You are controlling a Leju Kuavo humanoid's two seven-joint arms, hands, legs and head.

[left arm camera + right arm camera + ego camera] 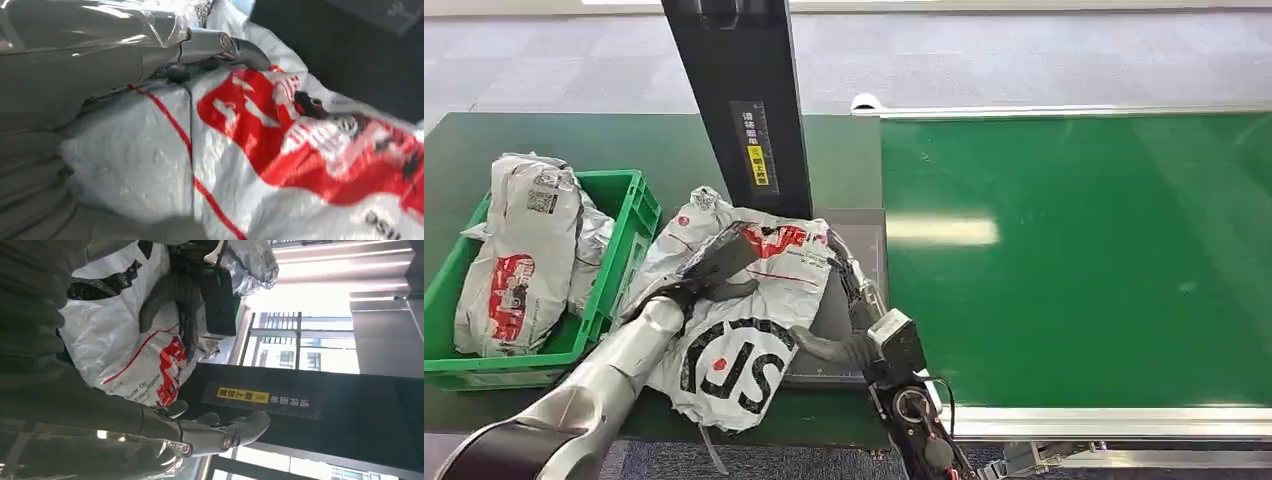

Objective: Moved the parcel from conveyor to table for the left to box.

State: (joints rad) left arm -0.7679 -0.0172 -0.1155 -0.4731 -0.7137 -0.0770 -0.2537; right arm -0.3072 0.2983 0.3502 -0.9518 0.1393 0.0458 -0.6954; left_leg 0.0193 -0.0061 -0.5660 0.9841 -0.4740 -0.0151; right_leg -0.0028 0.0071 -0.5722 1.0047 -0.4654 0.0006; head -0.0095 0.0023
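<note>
The parcel (pixel 754 320), a white plastic mailer with red and black print, lies on the table between the green bin and the conveyor. Its upper corner lies near the black post. My left hand (pixel 714 270) lies on its upper part and grips it between fingers and thumb. In the left wrist view a finger (pixel 220 45) stretches over the parcel (pixel 250 150). My right hand (pixel 849 320) is at the parcel's right edge, its thumb (pixel 165 292) against the parcel (pixel 115 345) and its fingers (pixel 225 432) stretched out apart from it.
The green bin (pixel 629 250) at the left holds other bagged parcels (pixel 519 250). The green conveyor belt (pixel 1074 260) runs along the right. A black post (pixel 744 100) with a yellow label rises just behind the parcel. A grey plate (pixel 859 240) lies under the parcel's right side.
</note>
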